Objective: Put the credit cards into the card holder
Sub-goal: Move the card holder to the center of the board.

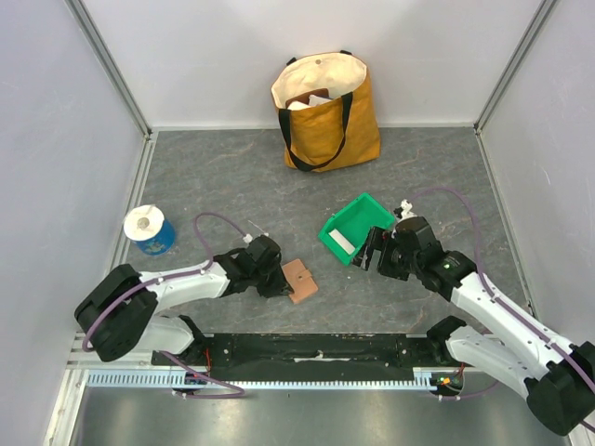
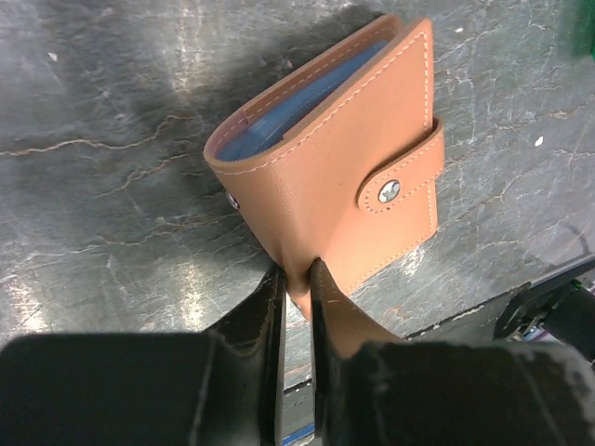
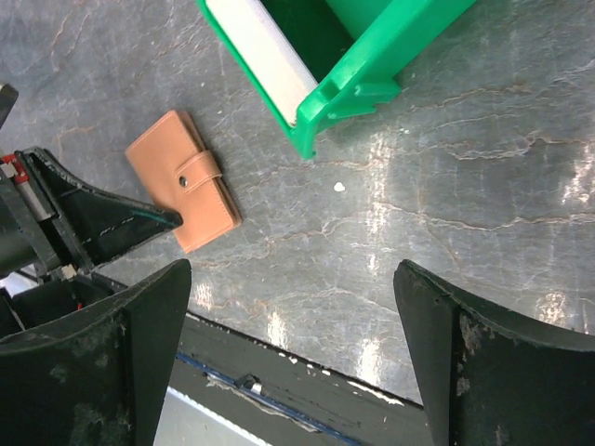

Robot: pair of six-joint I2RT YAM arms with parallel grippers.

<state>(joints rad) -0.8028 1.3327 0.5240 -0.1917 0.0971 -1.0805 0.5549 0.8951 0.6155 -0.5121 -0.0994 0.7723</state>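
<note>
Wallet [image 2: 344, 186] lies closed on the table [image 1: 232, 186], corner pinched in the left gripper [image 2: 297, 272]. Right gripper [image 3: 290, 269] gapes wide, empty.

green bin [image 1: 367, 212] near card holder [image 1: 299, 280] — passable gap between

My card holder [image 2: 344, 186] lies flat on the table [image 2: 93, 139], terracotta-brown, snap tab fastened, blue-grey lining showing at one edge; my left tool [image 2: 296, 297] pinches its near corner; a white card [image 3: 265, 56] rests in the green bin [image 3: 400, 37].
</note>
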